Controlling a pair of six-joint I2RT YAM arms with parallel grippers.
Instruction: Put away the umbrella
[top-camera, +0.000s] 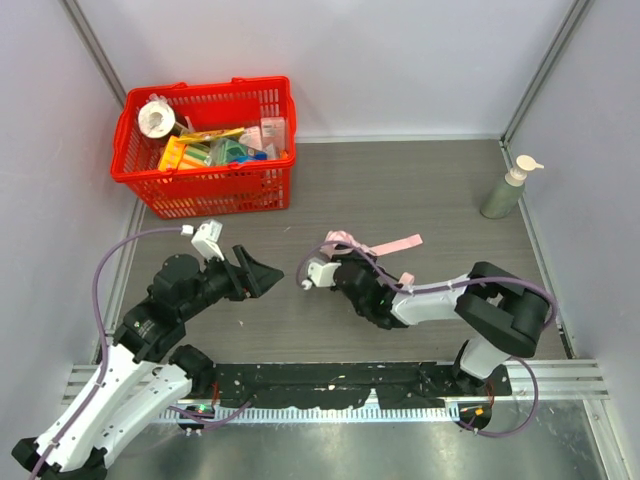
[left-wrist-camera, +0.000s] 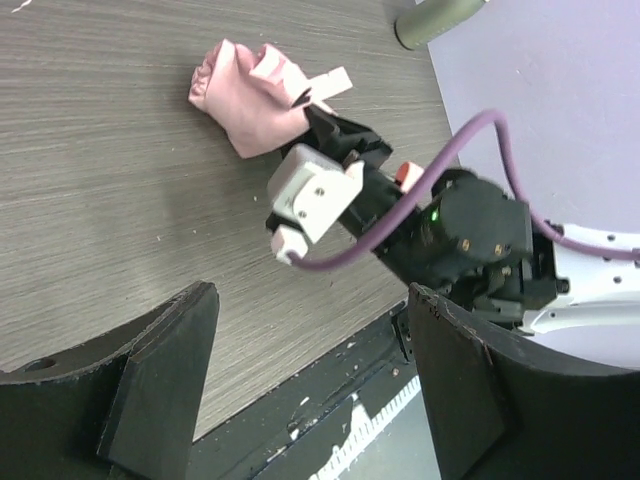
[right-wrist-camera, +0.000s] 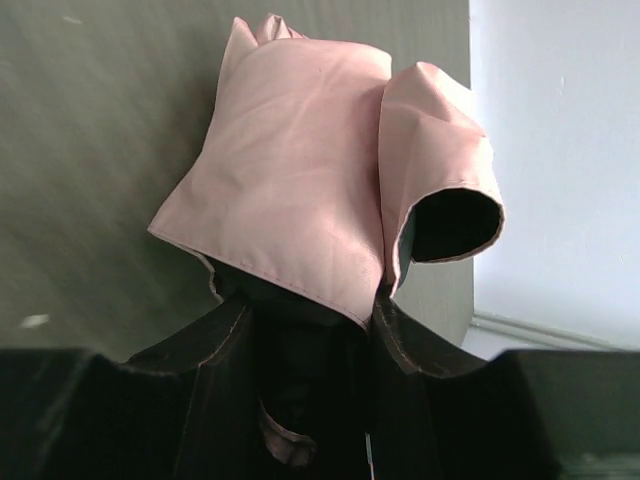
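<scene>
We've got the right claw (right-wrist-camera: 300, 315) clamped on the pink umbrella (top-camera: 343, 243), with bunched fabric poking out past its fingers, mid-table. Our left claw (top-camera: 262, 276) hangs just to its left, jaws wide, nothing in them. The red basket (top-camera: 215, 190) sits back left, well apart.

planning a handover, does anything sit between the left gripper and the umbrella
Only the right arm itself: the right gripper grips the umbrella, and its white wrist camera sits on the side toward the open left gripper. No loose object lies between them.
</scene>
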